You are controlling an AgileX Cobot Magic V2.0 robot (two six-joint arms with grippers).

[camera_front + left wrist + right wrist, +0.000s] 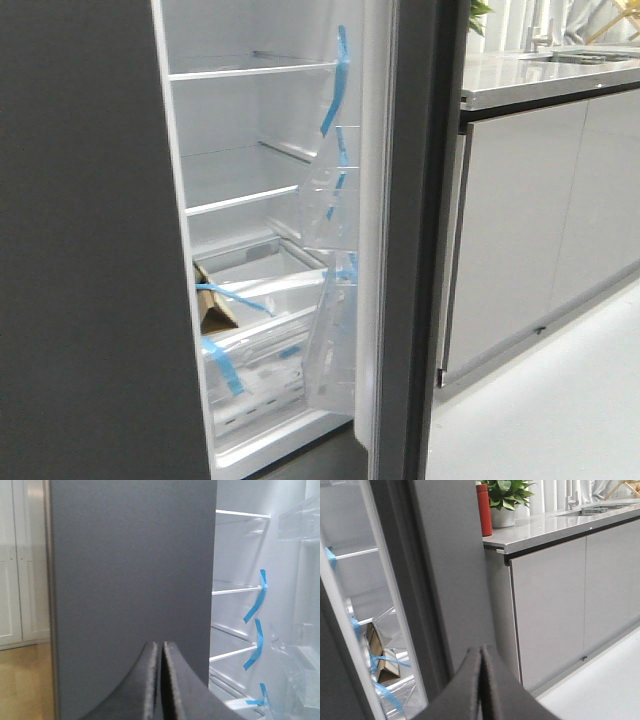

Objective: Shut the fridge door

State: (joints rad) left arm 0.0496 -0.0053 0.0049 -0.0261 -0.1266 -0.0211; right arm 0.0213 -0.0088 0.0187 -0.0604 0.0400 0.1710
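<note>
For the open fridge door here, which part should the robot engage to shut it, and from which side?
Best guess: push rather than grasp. The fridge door stands open, edge-on to the front camera, its bins facing the compartment and its flat grey outer face toward the cabinets. No handle shows. The right gripper, fingers together, could press that outer face near the free edge, coming from the cabinet side.

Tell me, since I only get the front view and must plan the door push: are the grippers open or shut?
Observer: The left gripper and the right gripper are both shut, fingers pressed together.
Operator: Where does the right one point?
Observer: At the outer grey face of the fridge door, apparently short of touching it.
Operator: Anything behind the door?
Observer: A red bottle stands on the counter, close to the door.
</note>
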